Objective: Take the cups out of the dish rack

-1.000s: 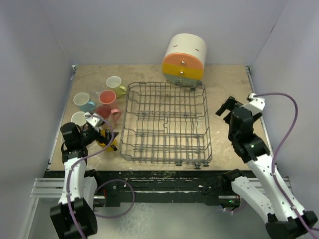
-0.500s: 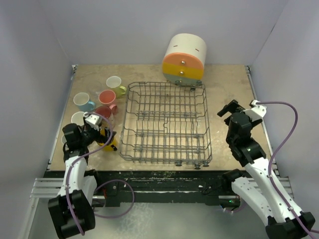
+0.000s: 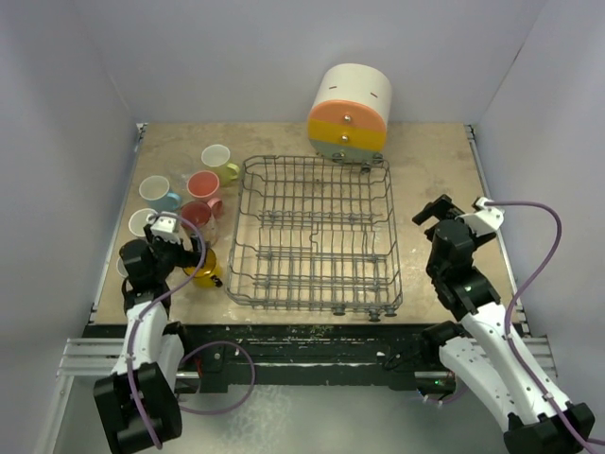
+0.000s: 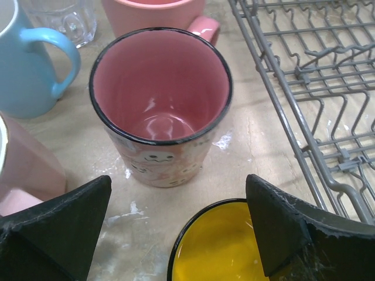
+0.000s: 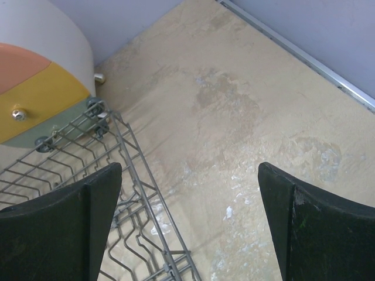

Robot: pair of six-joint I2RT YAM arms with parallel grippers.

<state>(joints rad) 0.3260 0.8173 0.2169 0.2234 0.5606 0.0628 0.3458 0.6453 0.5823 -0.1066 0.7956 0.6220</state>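
You had one dish rack [image 3: 315,232] mid-table and seven cups [image 3: 203,183] plus one clear glass [image 4: 61,17] on the table [image 3: 425,170], left of it. Left gripper [image 4: 177,178] gaped wide, empty, over the yellow cup [image 4: 217,252]. Right gripper [image 5: 188,170] gaped wide, empty, right of the rack.

Edges crop the yellow cup [image 4: 214,253] and, seemingly, a glass [image 4: 61,20].

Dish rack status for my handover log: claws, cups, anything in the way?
Left claw open over yellow cup; right claw open, empty, beside dish rack. Rack bare, cups grouped on table left of it. Nothing blocking.
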